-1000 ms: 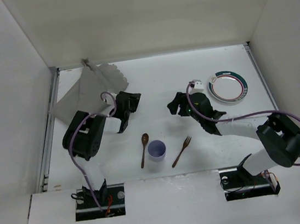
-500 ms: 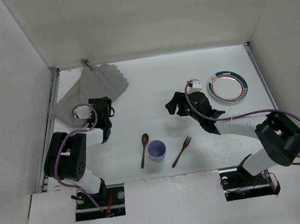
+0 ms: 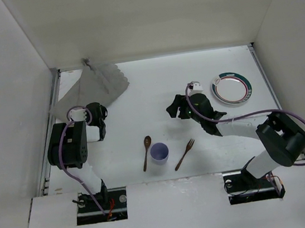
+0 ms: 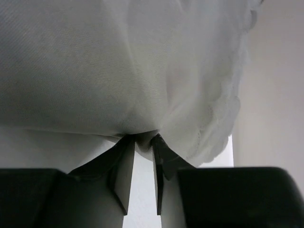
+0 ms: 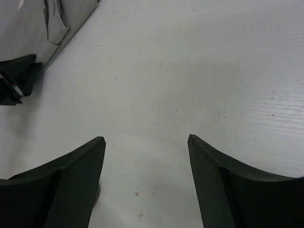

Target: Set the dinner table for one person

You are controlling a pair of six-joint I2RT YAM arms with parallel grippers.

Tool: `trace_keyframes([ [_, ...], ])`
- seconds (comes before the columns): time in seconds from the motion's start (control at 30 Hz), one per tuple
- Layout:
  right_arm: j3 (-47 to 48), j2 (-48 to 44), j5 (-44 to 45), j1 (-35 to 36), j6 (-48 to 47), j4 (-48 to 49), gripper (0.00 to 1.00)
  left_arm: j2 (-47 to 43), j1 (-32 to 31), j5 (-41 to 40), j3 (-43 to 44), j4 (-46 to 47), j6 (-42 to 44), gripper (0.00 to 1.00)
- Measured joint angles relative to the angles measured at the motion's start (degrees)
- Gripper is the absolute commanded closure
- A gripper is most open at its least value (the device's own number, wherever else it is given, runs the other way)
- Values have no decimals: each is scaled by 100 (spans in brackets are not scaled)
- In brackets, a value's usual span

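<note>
The white dinner table (image 3: 153,80) carries a crumpled grey cloth mat (image 3: 90,87) at the back left. My left gripper (image 3: 96,113) is at the mat's near edge. In the left wrist view the gripper (image 4: 142,138) is shut on a fold of the mat (image 4: 118,61), which fills the view above the fingers. My right gripper (image 3: 173,110) is open and empty over bare table at the centre. Its fingers (image 5: 85,166) stand wide apart in the right wrist view. A white plate (image 3: 230,88) with a teal and red rim lies at the right.
A lilac cup (image 3: 159,152) stands near the front centre, with a wooden spoon (image 3: 147,152) on its left and a wooden fork (image 3: 184,154) on its right. White walls enclose the table on three sides. The left gripper shows in the right wrist view (image 5: 14,80).
My left gripper has swung left along the mat's near edge, from near its right corner to its middle. The right gripper has shifted only slightly.
</note>
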Motion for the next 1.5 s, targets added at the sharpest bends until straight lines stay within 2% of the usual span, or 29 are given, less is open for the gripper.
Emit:
trace_keyframes([
  [0.17, 50, 96, -31, 13, 0, -7, 24, 103, -236, 313, 101, 210, 46, 94],
  [0.4, 74, 131, -44, 37, -2, -44, 24, 824, -1193, 894, 660, 691, -7, 99],
  [0.6, 74, 131, -48, -7, 13, -39, 21, 1091, -1967, 1464, 1025, 748, 9, 100],
  [0.73, 184, 240, -61, -140, 188, -20, 14, 1108, -2293, 1897, 1099, 876, 70, 91],
  [0.9, 756, 994, -57, -339, 673, 9, 13, 1108, -2455, 2229, 1097, 1036, 103, 59],
  [1.0, 1130, 1515, -31, -472, 1062, -55, 13, 1082, -2417, 2343, 1010, 1185, 44, 51],
  [1.13, 1510, 1991, 33, -586, 1519, -291, 14, 702, -2277, 2472, 490, 1316, 15, 48],
  [1.17, 1598, 2079, 55, -601, 1600, -358, 18, 533, -2227, 2487, 299, 1342, 13, 47],
  [1.27, 1950, 2328, 127, -605, 1803, -603, 18, -44, -2044, 2507, -323, 1475, 9, 47],
  [1.37, 2494, 2601, 142, -612, 1928, -896, 26, -575, -1827, 2439, -975, 1661, 4, 47],
  [1.5, 3110, 2844, 142, -612, 2013, -1252, 33, -1128, -1478, 2223, -1770, 1687, 15, 46],
])
